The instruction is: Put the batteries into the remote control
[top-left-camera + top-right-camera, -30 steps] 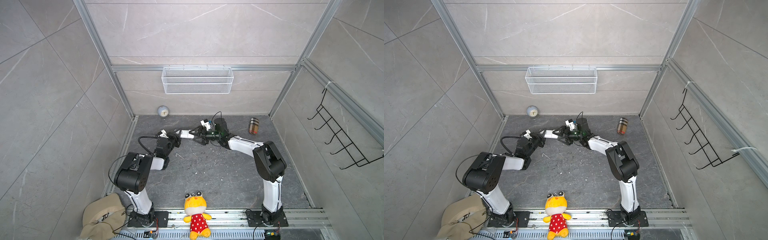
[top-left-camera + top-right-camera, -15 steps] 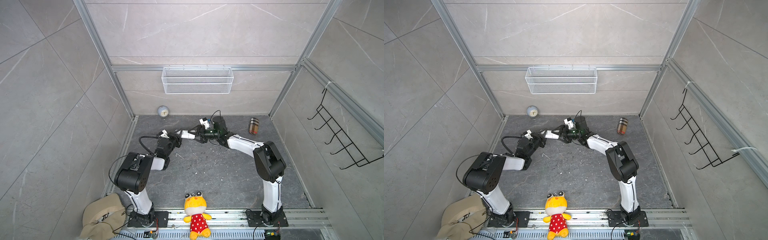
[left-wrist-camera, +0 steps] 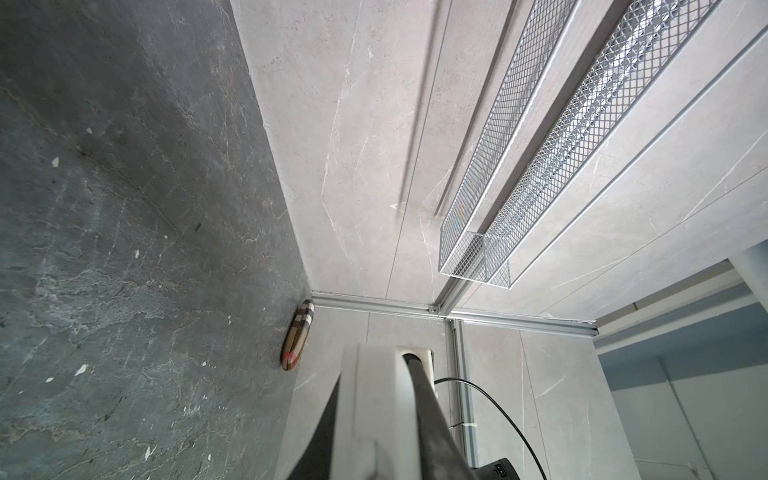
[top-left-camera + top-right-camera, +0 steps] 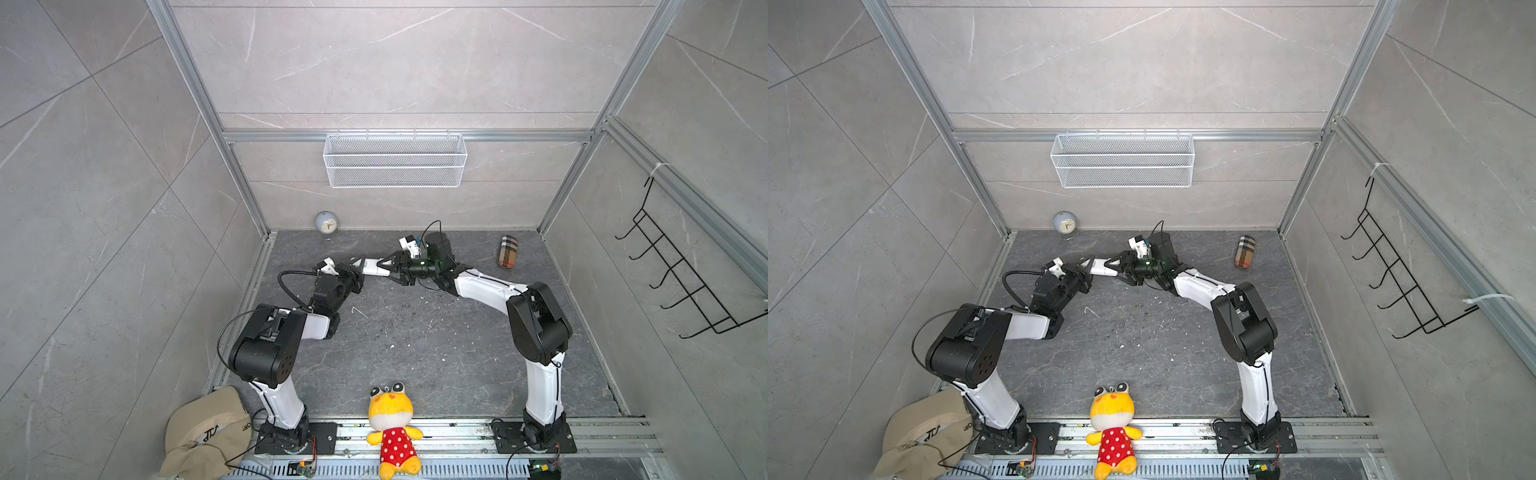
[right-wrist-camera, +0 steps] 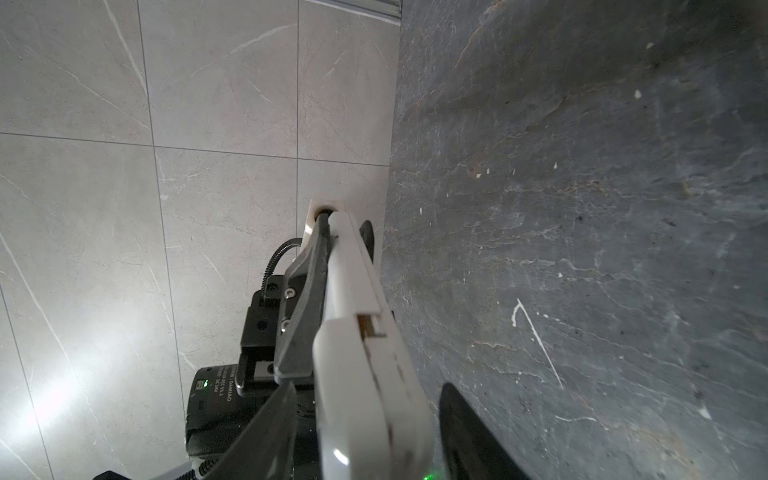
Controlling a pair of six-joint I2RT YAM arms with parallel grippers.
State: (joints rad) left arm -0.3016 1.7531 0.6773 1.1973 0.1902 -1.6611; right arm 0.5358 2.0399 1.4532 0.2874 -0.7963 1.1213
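A grey-tiled stall with a dark stone floor (image 4: 415,332). The slim white remote control (image 4: 375,266) is held off the floor near the back wall, roughly level, between the two grippers. The left gripper (image 4: 362,264) is clamped on one end. The right gripper (image 4: 390,270) straddles the other end with its jaws apart; the right wrist view shows a gap beside one finger (image 5: 465,432). Both arms reach from the front rail (image 4: 457,432), elbows bent outward, forearms converging. In the left wrist view the remote is blurred and cut off. The batteries cannot be made out.
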